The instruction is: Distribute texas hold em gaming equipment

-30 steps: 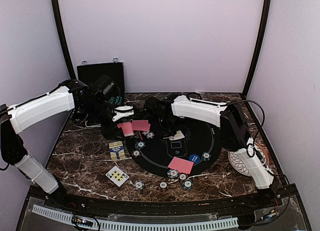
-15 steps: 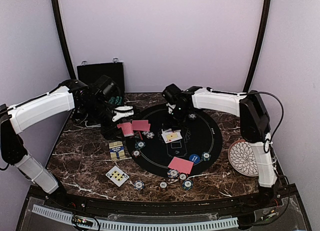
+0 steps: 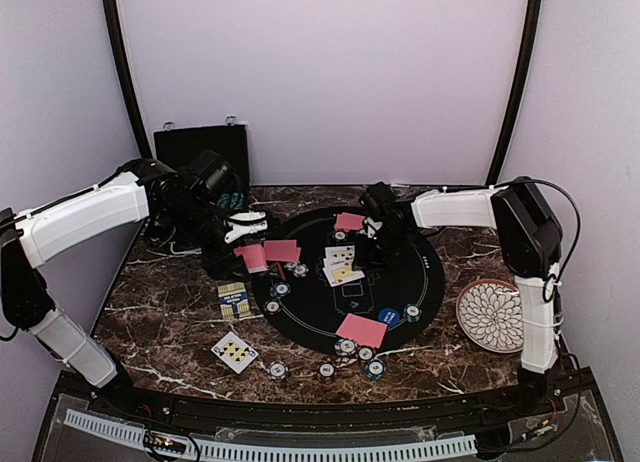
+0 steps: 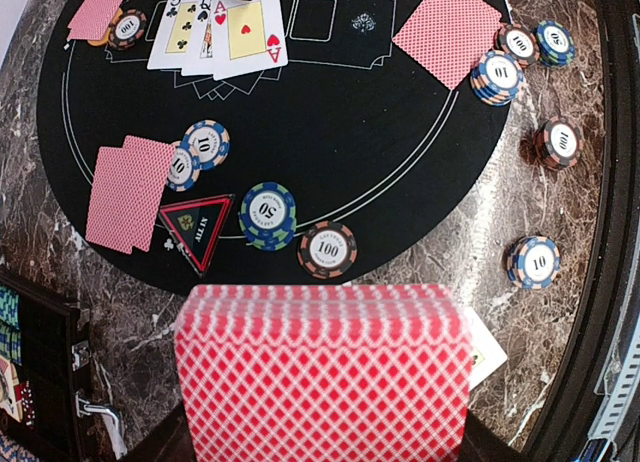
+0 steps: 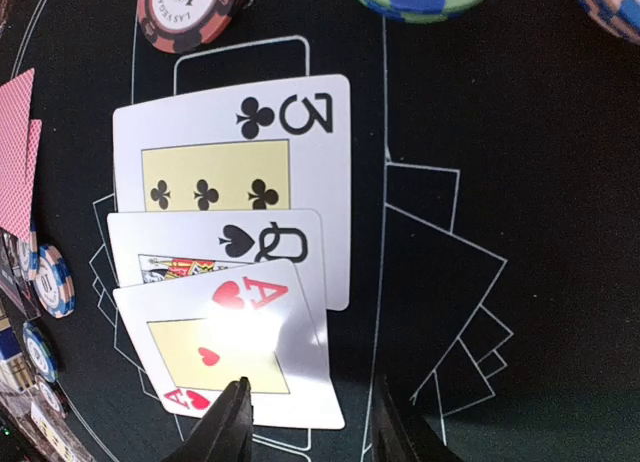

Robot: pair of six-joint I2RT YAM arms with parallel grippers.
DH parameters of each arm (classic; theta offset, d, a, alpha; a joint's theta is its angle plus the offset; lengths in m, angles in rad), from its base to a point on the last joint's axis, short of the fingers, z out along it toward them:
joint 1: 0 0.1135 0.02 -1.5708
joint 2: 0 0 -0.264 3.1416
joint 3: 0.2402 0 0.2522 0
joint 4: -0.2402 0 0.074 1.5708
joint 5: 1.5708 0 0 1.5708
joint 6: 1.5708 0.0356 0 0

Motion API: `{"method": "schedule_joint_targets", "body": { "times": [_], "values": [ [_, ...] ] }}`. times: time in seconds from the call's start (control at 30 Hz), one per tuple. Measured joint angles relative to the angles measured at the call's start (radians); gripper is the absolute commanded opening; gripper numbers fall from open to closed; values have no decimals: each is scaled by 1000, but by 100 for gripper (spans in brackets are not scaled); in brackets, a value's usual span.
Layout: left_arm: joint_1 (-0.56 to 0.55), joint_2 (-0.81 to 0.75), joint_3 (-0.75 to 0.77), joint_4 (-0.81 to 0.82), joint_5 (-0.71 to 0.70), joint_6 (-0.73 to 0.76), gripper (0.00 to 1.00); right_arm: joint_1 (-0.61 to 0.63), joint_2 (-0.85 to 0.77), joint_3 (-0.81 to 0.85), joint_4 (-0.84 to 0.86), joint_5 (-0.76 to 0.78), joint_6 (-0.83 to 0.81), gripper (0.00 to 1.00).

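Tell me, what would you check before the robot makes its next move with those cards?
1. Left gripper gripping the deck: ok, shut on it.
2. Right gripper free of cards: ok, jaws apart, nothing between them.
3. Three of clubs, queen of spades and ace of hearts face up on the black mat: ok.
4. Those three cards lying apart: not ok, they overlap in a fan.
5. Bare mat beside the fan for another card: ok.
6. Number of cards in the deck: cannot tell.
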Motion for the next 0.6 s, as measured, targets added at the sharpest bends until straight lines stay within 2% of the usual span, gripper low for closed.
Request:
{"method": "schedule_joint_targets", "body": {
  "times": [0.6],
  "values": [
    [0,0,2,-1,-5,0,0,-29,-78,-229,306,-112,63,36]
  ]
}}
